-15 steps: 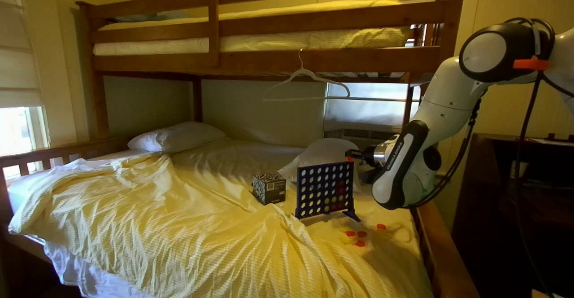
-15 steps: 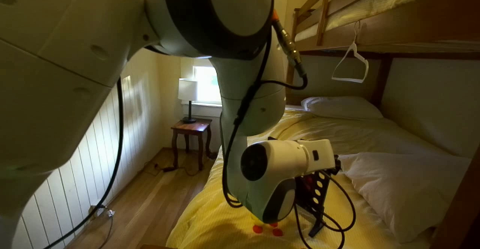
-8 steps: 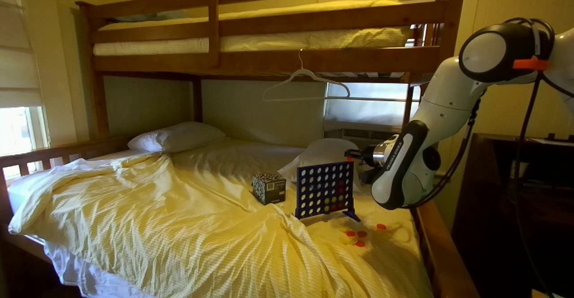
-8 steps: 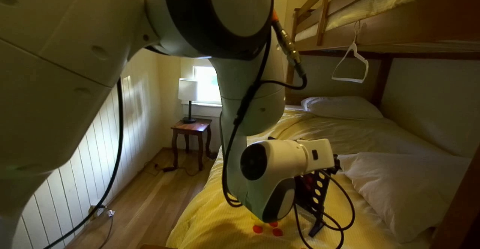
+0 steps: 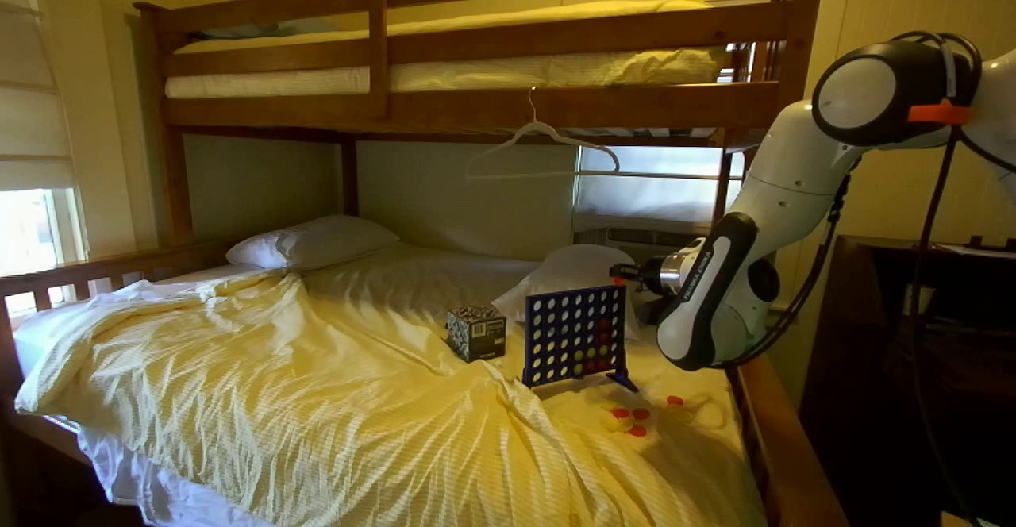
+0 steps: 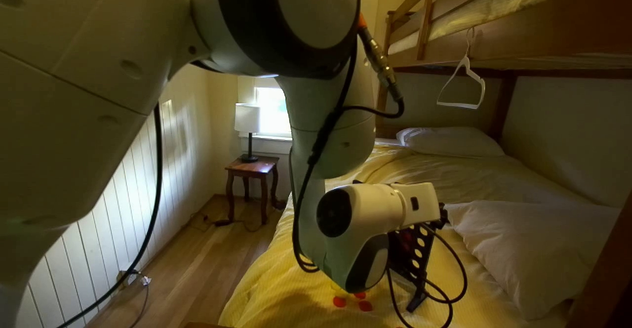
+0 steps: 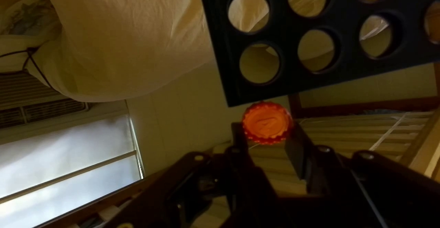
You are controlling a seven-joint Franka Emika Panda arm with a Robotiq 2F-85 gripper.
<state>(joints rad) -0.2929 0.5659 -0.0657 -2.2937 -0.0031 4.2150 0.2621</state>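
My gripper (image 7: 266, 128) is shut on a red disc (image 7: 267, 123), pinched by its edges between the fingertips. In an exterior view the gripper (image 5: 623, 272) holds the disc (image 5: 618, 282) just above the top corner of a blue upright game board (image 5: 582, 335), at the end nearest the arm. The board (image 7: 288, 58) fills the upper right of the upside-down wrist view; whether the disc touches its top edge I cannot tell. Several red and yellow discs sit in the board's columns near that end. In an exterior view the arm hides the gripper and much of the board (image 6: 402, 254).
Several loose red discs (image 5: 640, 414) and yellow ones lie on the bed before the board. A patterned box (image 5: 476, 333) stands beside the board. A pillow (image 5: 567, 273) lies behind it. A hanger (image 5: 536, 126) hangs from the upper bunk rail (image 5: 460, 110). The wooden bed rail (image 5: 782, 440) runs below the arm.
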